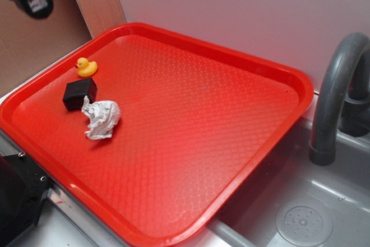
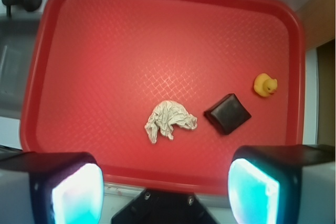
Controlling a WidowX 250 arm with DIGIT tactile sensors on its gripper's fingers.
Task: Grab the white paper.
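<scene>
On the red tray (image 1: 243, 67), the white paper (image 1: 102, 119) lay crumpled, close beside the black block (image 1: 79, 93), with the yellow rubber duck (image 1: 86, 67) just beyond. Above, the gripper (image 2: 165, 187) hung spread wide, holding nothing, well clear of the paper.

The black block (image 2: 227, 113) sits just beside the white paper (image 2: 169, 120) at frame right in the wrist view, rubber duck (image 2: 265, 85) beyond; the red tray (image 2: 157, 35) lies bare on the paper's other sides

Red tray (image 1: 254, 56) w/ black block (image 1: 78, 93), yellow duck (image 1: 86, 67); grey faucet (image 1: 335, 96), sink (image 1: 324, 201).
</scene>
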